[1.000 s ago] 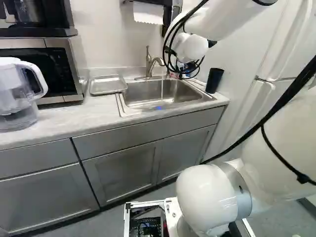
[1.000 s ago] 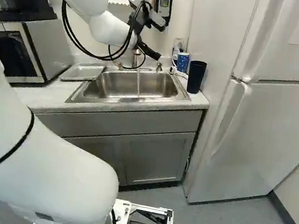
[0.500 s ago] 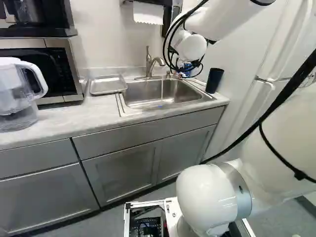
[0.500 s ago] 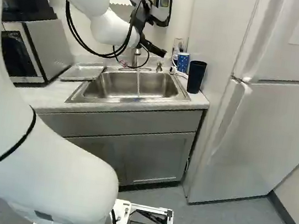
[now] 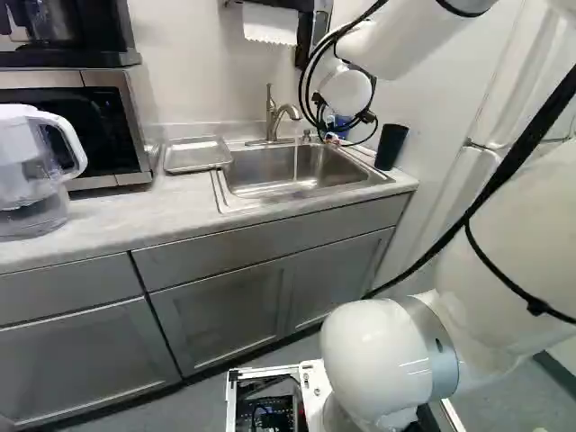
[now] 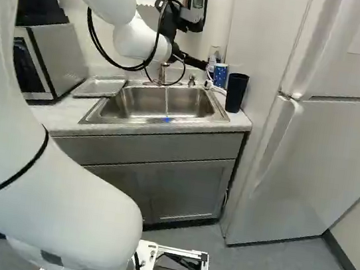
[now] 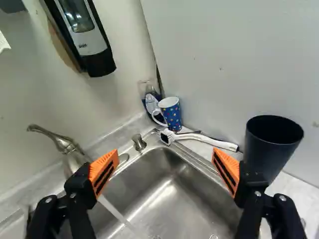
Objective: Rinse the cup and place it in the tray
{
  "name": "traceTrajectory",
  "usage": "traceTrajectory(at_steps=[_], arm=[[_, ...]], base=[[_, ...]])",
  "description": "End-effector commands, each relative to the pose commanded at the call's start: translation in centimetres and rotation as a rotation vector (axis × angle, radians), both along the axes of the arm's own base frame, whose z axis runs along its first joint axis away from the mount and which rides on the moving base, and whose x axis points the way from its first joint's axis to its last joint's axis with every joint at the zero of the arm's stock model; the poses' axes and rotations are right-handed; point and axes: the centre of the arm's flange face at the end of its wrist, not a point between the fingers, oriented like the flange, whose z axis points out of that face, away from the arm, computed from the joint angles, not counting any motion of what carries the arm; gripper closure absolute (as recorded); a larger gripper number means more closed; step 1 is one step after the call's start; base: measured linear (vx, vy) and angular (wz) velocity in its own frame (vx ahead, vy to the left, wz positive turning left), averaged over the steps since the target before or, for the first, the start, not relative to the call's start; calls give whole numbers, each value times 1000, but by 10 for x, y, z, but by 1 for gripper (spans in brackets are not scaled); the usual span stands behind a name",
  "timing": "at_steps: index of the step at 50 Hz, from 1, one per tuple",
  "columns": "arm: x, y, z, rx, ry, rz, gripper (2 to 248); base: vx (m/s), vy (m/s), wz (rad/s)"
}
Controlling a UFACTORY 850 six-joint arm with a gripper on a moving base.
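Above the sink (image 6: 137, 102), wide-open tool (image 6: 202, 64), patterned blue mug (image 7: 174, 118) ahead

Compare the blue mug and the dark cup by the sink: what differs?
Pattern: the blue mug is spotted, the dark cup plain.
Handle: the blue mug has one; none shows on the dark cup.
Size: the dark cup is taller than the blue mug.
Place: the blue mug stands farther back, the dark cup nearer the base.
Both stand upright outside the sink.

Clearance exists above the sink basin (image 7: 167, 191), between the faucet (image 7: 62, 143) and the dark tumbler (image 7: 271, 147). The dish brush (image 7: 212, 141) obstructs low access between basin and patterned mug (image 7: 173, 115); walls (image 7: 234, 64) stand close behind the mug.
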Motion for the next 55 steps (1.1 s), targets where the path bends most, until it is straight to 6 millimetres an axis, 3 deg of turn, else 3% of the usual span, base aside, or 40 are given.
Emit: traceTrajectory(at_steps=[24, 55], arm=[[4, -14, -24, -168, 107, -86, 3], [11, -37, -56, -116, 140, -291, 3]], base=[[0, 0, 0], [0, 0, 0]])
